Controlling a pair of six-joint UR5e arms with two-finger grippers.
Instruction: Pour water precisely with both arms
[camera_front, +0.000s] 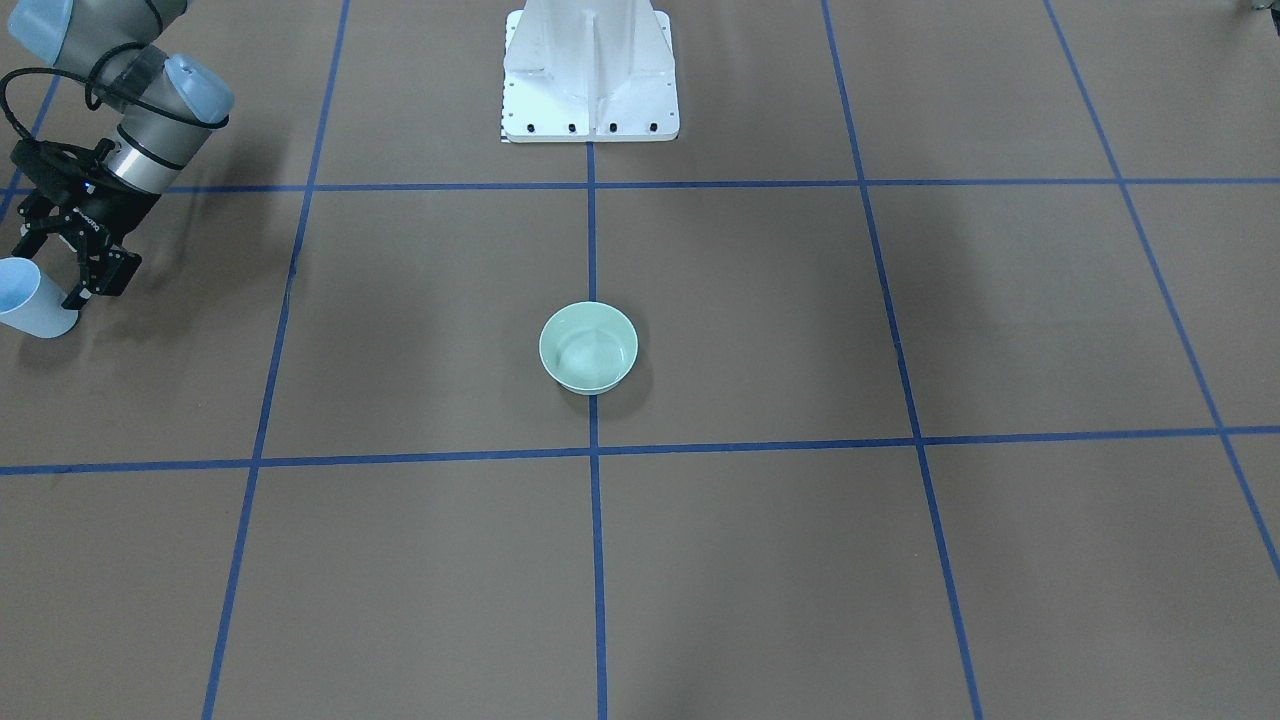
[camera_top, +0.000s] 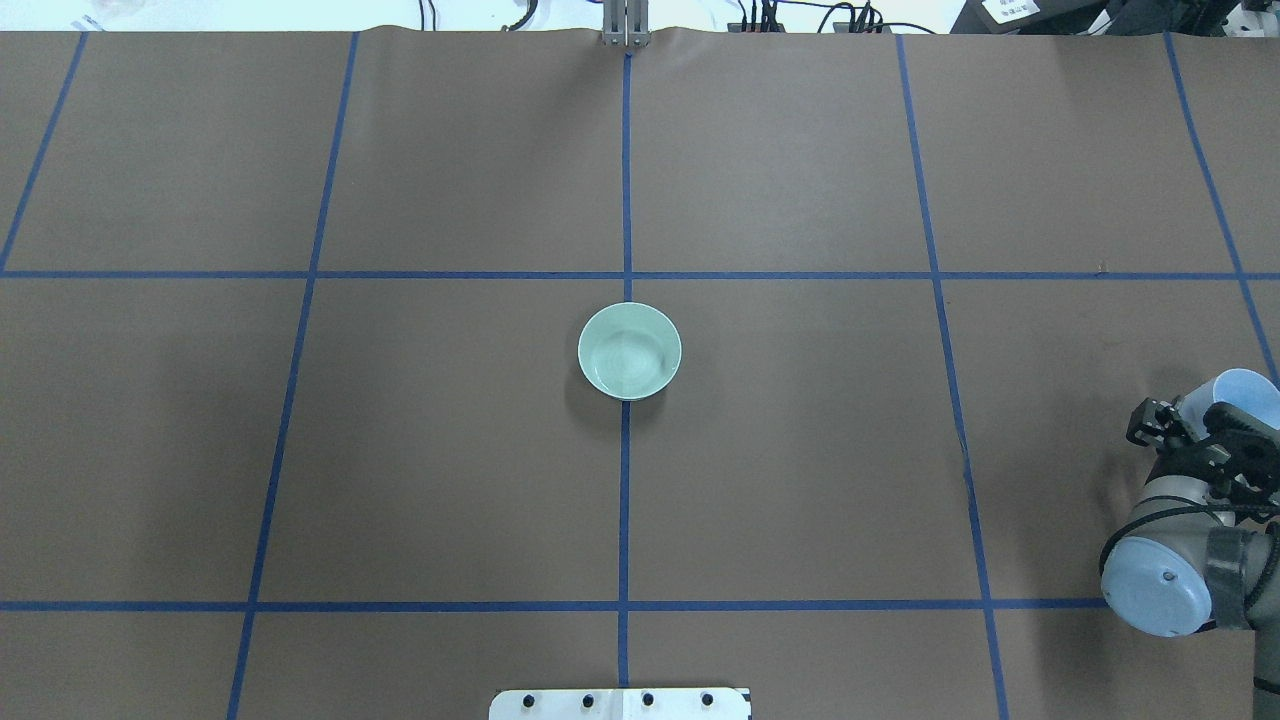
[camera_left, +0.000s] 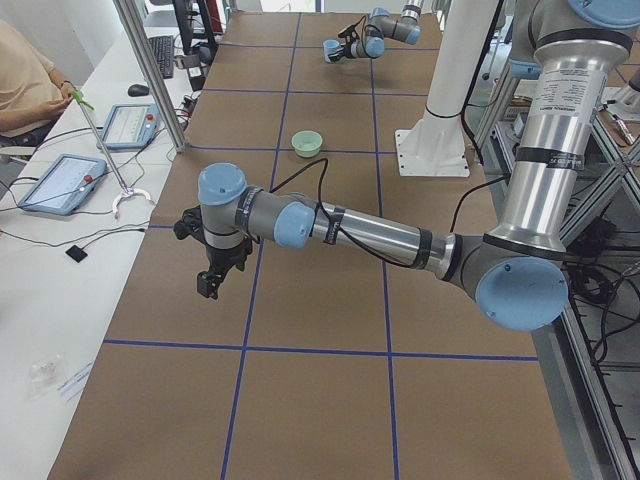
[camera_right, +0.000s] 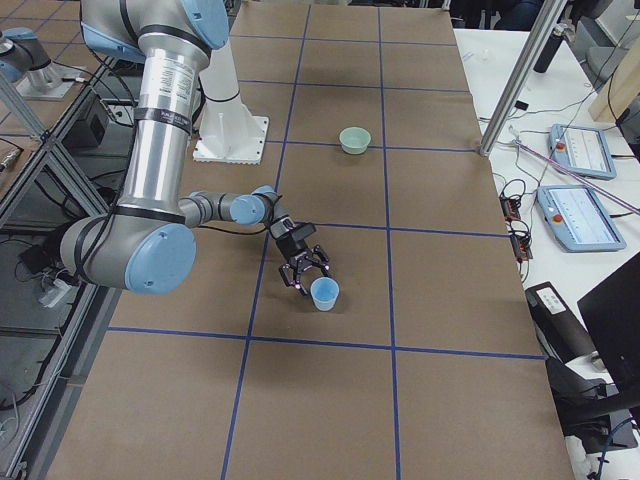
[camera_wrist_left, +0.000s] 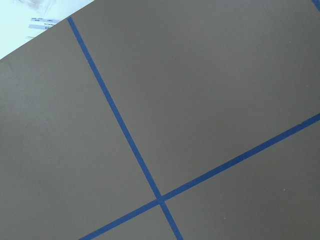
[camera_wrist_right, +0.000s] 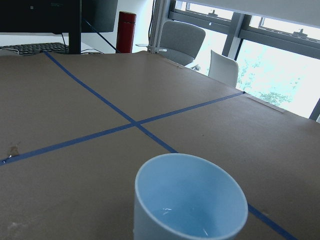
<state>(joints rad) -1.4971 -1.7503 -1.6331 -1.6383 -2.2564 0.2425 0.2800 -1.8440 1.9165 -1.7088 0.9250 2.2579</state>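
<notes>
On table right side | right pincer spread beside cut-off cup | left pincer: cannot tell

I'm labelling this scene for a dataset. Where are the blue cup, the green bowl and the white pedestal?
blue cup (camera_wrist_right: 200, 195), right wrist view, on its inner wall.
green bowl (camera_top: 590, 345), overhead view, on its left inner wall.
white pedestal (camera_front: 590, 110), front-facing view, on its bolted base plate.
</notes>
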